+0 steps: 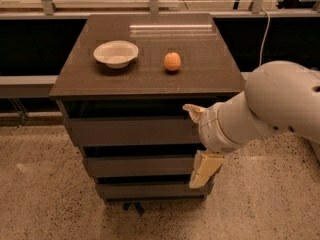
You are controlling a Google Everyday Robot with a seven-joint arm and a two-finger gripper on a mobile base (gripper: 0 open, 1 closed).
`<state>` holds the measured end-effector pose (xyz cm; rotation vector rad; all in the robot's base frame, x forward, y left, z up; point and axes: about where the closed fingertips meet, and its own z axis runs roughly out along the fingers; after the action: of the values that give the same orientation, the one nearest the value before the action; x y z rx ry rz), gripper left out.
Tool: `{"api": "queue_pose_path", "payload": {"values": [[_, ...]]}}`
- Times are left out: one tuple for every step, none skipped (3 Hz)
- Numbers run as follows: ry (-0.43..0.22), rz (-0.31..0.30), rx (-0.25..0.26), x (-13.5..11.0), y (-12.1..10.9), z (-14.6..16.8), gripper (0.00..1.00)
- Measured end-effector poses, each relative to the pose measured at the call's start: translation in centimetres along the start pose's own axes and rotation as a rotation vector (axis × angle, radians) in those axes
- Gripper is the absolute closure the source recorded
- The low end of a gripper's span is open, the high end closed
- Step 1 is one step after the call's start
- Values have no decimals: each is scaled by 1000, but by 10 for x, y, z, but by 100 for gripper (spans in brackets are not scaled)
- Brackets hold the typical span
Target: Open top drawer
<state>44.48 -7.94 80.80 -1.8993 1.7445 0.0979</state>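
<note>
Grey-brown top drawer [130, 131] appears shut | gripper [193, 145] positioned at its right end, jaws wide | upper edge should be hooked, then pulled straight.

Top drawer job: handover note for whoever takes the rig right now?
Gripper: open, holding nothing, in front of the right side of the cabinet, by the right end of the top drawer.
Top drawer: front looks closed, not pulled out.
Done: approach only; gripper is at the drawer front.
Left: catch the drawer's edge and pull it out.
On top: white bowl, orange.
</note>
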Motion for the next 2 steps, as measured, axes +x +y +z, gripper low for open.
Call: {"api": "queue_pose_path", "payload": {"values": [[13,-7,25,-3,-8,-1,0],[77,-34,-19,-9,-4,33,0]]}}
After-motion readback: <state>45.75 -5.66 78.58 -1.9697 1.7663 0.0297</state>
